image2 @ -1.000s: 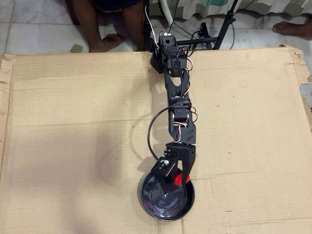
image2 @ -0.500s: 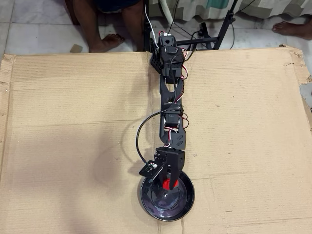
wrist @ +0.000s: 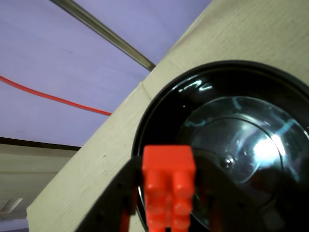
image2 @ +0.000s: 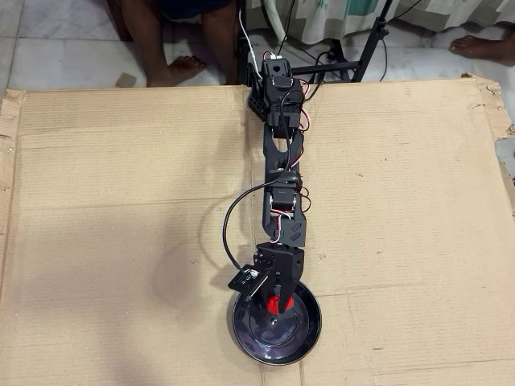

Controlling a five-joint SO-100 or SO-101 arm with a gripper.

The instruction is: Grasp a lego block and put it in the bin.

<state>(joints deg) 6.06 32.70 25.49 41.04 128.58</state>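
The red lego block [image2: 273, 303] hangs over the black round bin [image2: 302, 334] near the cardboard's front edge in the overhead view, with my gripper [image2: 274, 305] shut on it. In the wrist view the studded lego block [wrist: 168, 186] sits between the dark fingers [wrist: 119, 193] of my gripper [wrist: 166, 193] at the bottom. Beyond it lies the bin [wrist: 159, 101], whose glossy ringed inside fills the right of that view.
A large cardboard sheet [image2: 121, 201] covers the work area. My arm's base [image2: 273, 88] stands at its far edge, beside a tripod [image2: 354, 56]. A person's bare feet [image2: 181, 68] rest on the tiled floor beyond. A red cable [wrist: 48, 96] crosses the wrist view.
The arm swung left from the bin's right rim to above its middle, carrying the lego block. In the last half second it has hardly moved.
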